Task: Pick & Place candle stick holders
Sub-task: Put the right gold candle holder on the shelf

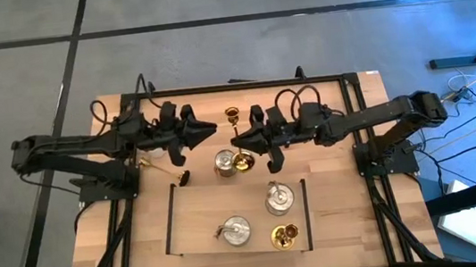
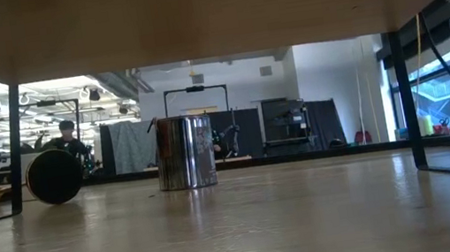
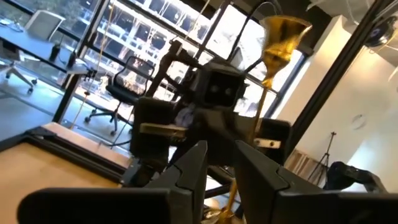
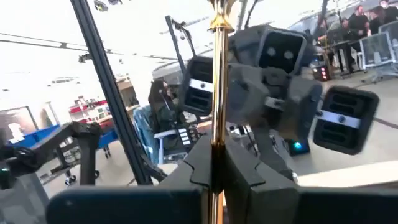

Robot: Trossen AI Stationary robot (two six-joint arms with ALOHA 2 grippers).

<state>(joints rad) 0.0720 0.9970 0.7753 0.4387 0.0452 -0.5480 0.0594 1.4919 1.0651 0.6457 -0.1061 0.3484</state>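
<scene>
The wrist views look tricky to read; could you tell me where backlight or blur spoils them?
Left wrist view: bright windows backlight the dark left claw; the gold holder is softly blurred. Right wrist view: pale glare behind, the gold stem close and soft between the right claw.

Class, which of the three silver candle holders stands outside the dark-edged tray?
The silver holder at the table's middle, behind the tray's back edge. The other two silver holders sit inside the tray.

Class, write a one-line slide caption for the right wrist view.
Right gripper shut on a gold holder's slim stem, held upright, facing the left arm's wrist close ahead.
</scene>
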